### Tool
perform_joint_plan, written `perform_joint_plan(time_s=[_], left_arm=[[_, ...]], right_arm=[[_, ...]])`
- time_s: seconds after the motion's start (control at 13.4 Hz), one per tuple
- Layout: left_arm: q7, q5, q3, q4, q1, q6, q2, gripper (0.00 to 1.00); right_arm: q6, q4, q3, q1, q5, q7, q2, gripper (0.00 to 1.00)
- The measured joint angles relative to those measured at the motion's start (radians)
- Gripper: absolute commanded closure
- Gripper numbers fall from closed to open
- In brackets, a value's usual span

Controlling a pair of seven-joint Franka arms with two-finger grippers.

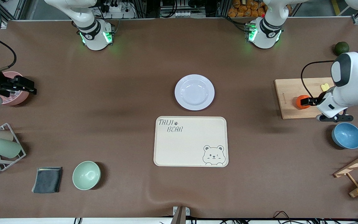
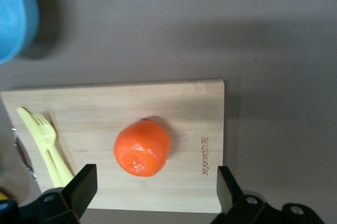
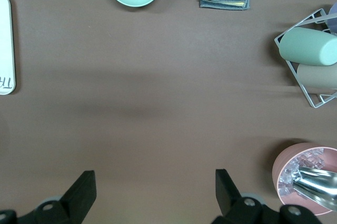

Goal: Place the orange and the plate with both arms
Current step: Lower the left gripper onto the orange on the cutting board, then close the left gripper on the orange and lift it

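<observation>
even overhead light, soft shadows, little glare

you get bright, diffuse light from above across the brown table [image 1: 129, 93]. shadows are soft: a faint dark band crosses the table near the cutting board, and the green bowl [image 1: 86, 175] and blue bowl [image 1: 346, 135] each cast a small one. the plate shows a mild sheen. in your left wrist view the orange [image 2: 142, 147] is sharp, with small highlights; the finger [image 2: 79, 188] at the edge looks soft.
</observation>
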Motion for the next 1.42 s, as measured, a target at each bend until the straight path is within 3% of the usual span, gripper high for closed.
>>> perform_joint_plan(time_s=[0.6, 1.12, 1.2, 1.27, 1.35, 1.42], left_arm=[[0.047, 0.087, -0.003, -0.078, 0.047, 0.169, 0.102, 0.00], [0.048, 0.149, -0.004, -0.093, 0.048, 0.189, 0.140, 0.00], [0.048, 0.149, -0.004, -0.095, 0.048, 0.190, 0.150, 0.17], [0.048, 0.149, -0.004, -0.095, 0.051, 0.192, 0.163, 0.57], [0.048, 0.149, -0.003, -0.095, 0.058, 0.195, 0.174, 0.75], [0.048, 0.149, -0.003, -0.095, 0.068, 0.199, 0.181, 0.83]], right_arm=[[0.000, 0.000, -0.001, -0.001, 0.000, 0.001, 0.010, 0.00], [0.001, 0.000, 0.000, -0.001, 0.000, 0.001, 0.011, 0.00], [0.001, 0.000, 0.000, -0.001, 0.000, 0.001, 0.011, 0.00], [0.001, 0.000, 0.000, -0.001, 0.000, 0.001, 0.011, 0.00], [0.001, 0.000, 0.000, 0.000, 0.001, 0.001, 0.011, 0.00], [0.001, 0.000, 0.001, 0.000, 0.002, 0.001, 0.011, 0.00]])
